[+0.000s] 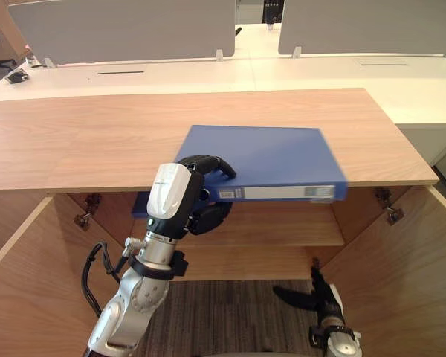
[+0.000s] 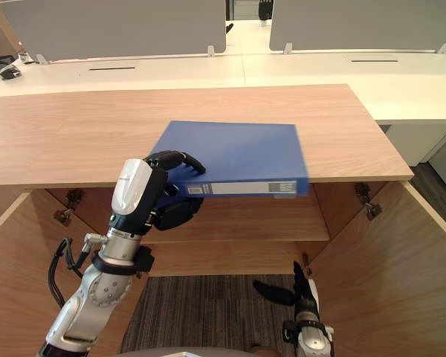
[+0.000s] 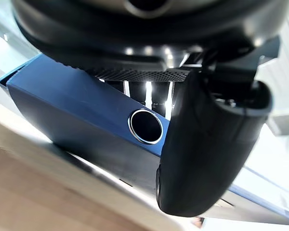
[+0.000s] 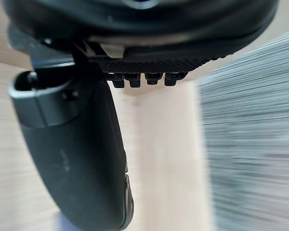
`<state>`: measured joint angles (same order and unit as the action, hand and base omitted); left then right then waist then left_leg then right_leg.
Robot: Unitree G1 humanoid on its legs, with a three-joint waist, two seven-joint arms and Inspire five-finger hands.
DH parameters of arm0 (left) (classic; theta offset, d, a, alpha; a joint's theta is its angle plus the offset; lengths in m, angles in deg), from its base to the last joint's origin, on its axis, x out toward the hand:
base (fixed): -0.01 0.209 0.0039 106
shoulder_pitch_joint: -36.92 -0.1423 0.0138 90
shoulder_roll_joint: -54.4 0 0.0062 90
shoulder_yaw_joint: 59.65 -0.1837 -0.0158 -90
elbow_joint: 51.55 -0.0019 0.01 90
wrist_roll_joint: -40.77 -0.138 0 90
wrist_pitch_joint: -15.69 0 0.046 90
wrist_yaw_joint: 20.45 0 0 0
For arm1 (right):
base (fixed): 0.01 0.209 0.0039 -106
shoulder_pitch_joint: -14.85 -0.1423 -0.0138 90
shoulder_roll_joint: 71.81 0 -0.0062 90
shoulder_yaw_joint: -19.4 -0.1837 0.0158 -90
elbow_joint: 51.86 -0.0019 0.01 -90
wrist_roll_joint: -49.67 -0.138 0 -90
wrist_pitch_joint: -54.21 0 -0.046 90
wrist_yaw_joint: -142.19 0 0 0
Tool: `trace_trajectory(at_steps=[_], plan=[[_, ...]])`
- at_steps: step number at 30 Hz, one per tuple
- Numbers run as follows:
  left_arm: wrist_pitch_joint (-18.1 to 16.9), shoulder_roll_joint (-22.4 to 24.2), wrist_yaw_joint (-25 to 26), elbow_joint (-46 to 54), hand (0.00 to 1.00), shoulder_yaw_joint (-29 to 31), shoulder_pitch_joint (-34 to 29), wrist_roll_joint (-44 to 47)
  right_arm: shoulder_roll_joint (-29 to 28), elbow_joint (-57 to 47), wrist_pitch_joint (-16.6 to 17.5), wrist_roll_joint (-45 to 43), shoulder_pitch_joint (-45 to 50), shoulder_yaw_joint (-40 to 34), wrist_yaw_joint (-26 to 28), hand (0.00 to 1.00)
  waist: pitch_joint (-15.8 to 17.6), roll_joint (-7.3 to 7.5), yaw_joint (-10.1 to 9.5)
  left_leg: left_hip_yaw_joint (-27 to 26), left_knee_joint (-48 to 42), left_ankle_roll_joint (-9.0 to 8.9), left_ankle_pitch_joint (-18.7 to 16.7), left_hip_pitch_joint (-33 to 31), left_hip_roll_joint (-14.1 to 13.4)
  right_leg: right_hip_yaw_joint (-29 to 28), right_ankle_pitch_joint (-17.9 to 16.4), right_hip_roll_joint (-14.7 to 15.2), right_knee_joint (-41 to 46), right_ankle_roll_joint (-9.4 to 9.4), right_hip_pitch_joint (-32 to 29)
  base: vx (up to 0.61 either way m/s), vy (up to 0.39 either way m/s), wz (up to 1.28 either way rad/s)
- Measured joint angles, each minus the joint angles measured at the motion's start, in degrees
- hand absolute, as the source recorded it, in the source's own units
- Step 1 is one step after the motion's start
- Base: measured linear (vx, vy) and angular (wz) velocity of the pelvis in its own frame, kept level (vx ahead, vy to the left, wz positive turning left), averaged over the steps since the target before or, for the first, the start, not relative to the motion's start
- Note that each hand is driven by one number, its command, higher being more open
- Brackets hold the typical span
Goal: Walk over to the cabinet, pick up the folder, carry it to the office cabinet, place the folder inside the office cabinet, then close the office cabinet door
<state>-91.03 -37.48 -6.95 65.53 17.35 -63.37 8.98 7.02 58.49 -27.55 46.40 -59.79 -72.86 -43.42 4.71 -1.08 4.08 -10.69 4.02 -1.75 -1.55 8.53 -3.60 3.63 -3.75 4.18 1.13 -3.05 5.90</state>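
Observation:
My left hand (image 1: 180,195) is shut on a blue folder (image 1: 267,160): fingers curl over its top cover and the thumb (image 3: 207,154) sits under the labelled spine. The folder (image 2: 234,152) is held flat at the front edge of the wooden cabinet top (image 1: 97,134), its spine jutting out over the open cabinet. I cannot tell whether its far part rests on the top. The spine's round finger hole (image 3: 144,126) shows beside the thumb. Low in front of the cabinet, my right hand (image 1: 321,294) hangs open, fingers straight, holding nothing.
The cabinet stands open, with one door swung out at the left (image 1: 22,253) and one at the right (image 1: 409,275). A wooden shelf (image 1: 282,227) with something blue at its left end runs inside below the top. Grey carpet (image 1: 230,312) lies underneath. White desks with grey dividers (image 1: 282,74) stand behind.

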Motion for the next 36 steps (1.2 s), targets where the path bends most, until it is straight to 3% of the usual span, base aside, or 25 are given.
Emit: trace_trajectory(at_steps=[5,9,11,17,26,31,36], plan=[[-1.87,3.56,-1.11,5.57,0.00,-1.11,-2.94,15.46,-3.96,-19.75,1.71,-0.55,2.80,-0.07,-1.18,1.00,0.49,0.05,-0.03,-0.64,-1.27,0.11,-1.06,-0.22,-0.10,-0.64,0.00,0.02,-0.01,0.00,0.02,0.01,-0.007,-0.07],[-1.93,6.01,-3.45,9.23,0.00,0.12,-6.43,33.88,-5.73,-35.37,2.41,-2.14,5.43,-0.92,-2.00,1.00,1.70,0.23,-0.05,-0.97,-2.26,0.03,-1.80,-0.51,-0.26,-1.09,0.00,-0.02,-0.01,-0.01,-0.02,0.01,-0.010,-0.04],[-1.86,6.72,-5.51,9.26,0.00,0.46,-8.80,44.25,-5.95,-36.80,1.93,-2.45,6.26,-0.86,-2.12,1.00,1.98,0.22,-0.05,-1.27,-2.28,0.00,-2.02,-0.50,-0.30,-1.63,-0.01,-0.10,-0.02,-0.01,-0.17,0.03,-0.007,-0.08],[0.51,6.93,-11.21,9.04,0.00,0.13,-12.13,60.40,-3.42,-39.18,0.45,-9.21,6.26,1.45,-1.99,1.00,2.43,0.20,-0.15,-2.85,-2.55,0.16,-2.66,-0.39,-0.30,-3.08,0.18,-0.12,0.13,-0.31,-0.75,0.02,-0.002,-0.13],[3.83,-0.39,-22.91,7.11,0.00,-3.34,-13.65,72.47,11.40,-37.65,-0.33,-20.13,4.63,4.90,-1.98,1.00,2.41,0.13,0.11,-2.95,-3.51,0.31,-2.83,-0.53,-0.34,-3.63,0.31,-0.04,1.93,-0.57,-1.50,-0.02,-0.008,-0.02],[3.88,-0.72,-23.08,5.86,0.00,-3.32,-14.28,74.87,15.53,-36.39,-0.61,-21.98,3.16,5.76,-1.26,1.00,2.35,0.05,0.10,-2.35,-4.82,0.24,-2.76,-1.55,-0.71,-3.40,0.31,-0.17,1.92,-0.60,-1.51,-0.07,-0.036,0.04],[3.88,-0.64,-23.18,5.40,0.00,-3.24,-14.63,74.66,15.79,-36.26,-0.69,-21.94,3.18,5.95,-0.08,1.00,1.55,-0.57,0.08,-2.26,-5.06,0.10,-2.52,-2.35,-0.92,-3.51,0.51,-0.42,1.92,-0.88,-2.27,-0.03,-0.021,0.00]])
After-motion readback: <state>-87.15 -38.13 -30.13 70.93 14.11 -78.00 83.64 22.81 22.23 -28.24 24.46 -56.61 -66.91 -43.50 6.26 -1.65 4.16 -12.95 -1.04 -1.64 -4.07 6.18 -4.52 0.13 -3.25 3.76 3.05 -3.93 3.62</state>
